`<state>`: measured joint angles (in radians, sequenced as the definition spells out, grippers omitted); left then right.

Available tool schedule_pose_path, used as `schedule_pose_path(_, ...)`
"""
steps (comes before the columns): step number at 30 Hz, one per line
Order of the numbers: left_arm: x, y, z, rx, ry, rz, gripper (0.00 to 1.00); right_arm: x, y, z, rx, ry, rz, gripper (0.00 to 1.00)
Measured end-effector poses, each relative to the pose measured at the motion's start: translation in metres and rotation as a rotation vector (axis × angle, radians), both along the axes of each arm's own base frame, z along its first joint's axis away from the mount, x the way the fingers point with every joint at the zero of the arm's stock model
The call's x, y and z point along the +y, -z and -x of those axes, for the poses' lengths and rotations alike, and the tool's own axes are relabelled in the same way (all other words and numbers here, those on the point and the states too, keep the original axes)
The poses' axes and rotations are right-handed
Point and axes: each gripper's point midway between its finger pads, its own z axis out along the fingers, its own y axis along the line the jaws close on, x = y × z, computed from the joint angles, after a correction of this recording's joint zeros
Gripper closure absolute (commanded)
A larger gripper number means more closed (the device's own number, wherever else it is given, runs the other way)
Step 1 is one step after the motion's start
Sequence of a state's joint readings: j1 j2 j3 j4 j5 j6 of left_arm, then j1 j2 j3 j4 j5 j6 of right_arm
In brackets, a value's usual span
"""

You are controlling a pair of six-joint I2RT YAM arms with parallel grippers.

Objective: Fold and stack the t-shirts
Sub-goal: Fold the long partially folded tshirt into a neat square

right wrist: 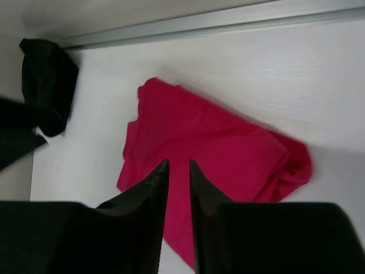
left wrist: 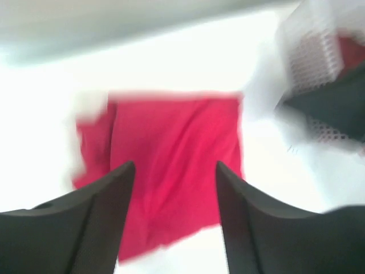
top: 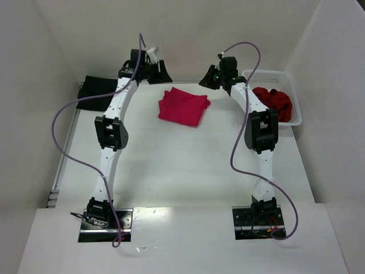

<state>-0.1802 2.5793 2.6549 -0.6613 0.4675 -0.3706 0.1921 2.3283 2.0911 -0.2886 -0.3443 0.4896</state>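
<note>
A folded crimson-pink t-shirt [top: 183, 106] lies at the back middle of the table. A black t-shirt [top: 96, 92] sits folded at the back left, and a darker red one [top: 275, 100] lies in the white basket [top: 293, 85]. My left gripper [top: 161, 69] hovers just left of and behind the pink shirt. In its wrist view the left gripper [left wrist: 175, 165] is open above the pink shirt [left wrist: 171, 131], holding nothing. My right gripper [top: 206, 78] hangs to the shirt's right. The right gripper [right wrist: 179, 162] shows a narrow gap, empty, over the pink shirt [right wrist: 228, 148].
The table is boxed in by white walls at the back and sides. A metal rail [right wrist: 217, 23] runs along the back edge. The basket [left wrist: 311, 51] stands at the back right. The black shirt [right wrist: 48, 77] rests against the back left corner.
</note>
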Motion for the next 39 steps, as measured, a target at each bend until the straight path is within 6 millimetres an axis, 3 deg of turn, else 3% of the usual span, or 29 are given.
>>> schedule_pose_path(3,-0.001,-0.043,-0.017,-0.149,0.026,0.040,0.30,0.020,-0.001,0.026,0.015,-0.049,0.011,0.85)
schedule_pose_path(4,-0.001,-0.048,-0.019,-0.169,0.032,0.049,0.30,0.025,0.003,0.033,0.028,-0.061,0.016,0.88)
schedule_pose_path(6,-0.001,-0.045,-0.024,-0.183,0.037,0.057,0.40,0.037,0.019,0.044,0.065,-0.086,0.027,0.97)
schedule_pose_path(8,-0.001,-0.026,-0.029,-0.161,0.037,0.061,0.51,0.045,0.039,0.055,0.117,-0.105,0.043,0.99)
schedule_pose_path(10,-0.003,0.004,-0.030,-0.113,0.049,0.065,0.70,0.050,0.058,0.061,0.163,-0.106,0.061,0.99)
schedule_pose_path(13,-0.006,0.055,-0.028,-0.019,0.062,0.064,0.84,0.048,0.076,0.067,0.210,-0.089,0.093,0.99)
schedule_pose_path(17,-0.013,0.097,-0.019,0.072,0.076,0.065,0.85,0.043,0.083,0.069,0.233,-0.061,0.128,0.99)
schedule_pose_path(22,-0.029,0.104,-0.012,0.100,0.086,0.076,0.86,0.036,0.099,0.073,0.275,-0.039,0.165,0.99)
schedule_pose_path(27,-0.028,0.106,-0.016,0.109,0.001,0.014,0.88,0.028,0.114,0.079,0.310,-0.023,0.203,0.99)
schedule_pose_path(33,0.004,0.113,-0.024,0.130,-0.135,-0.079,0.88,0.015,0.134,0.088,0.345,0.002,0.266,0.99)
schedule_pose_path(39,0.044,0.128,-0.026,0.167,-0.242,-0.186,0.86,0.011,0.136,0.087,0.333,0.024,0.297,0.99)
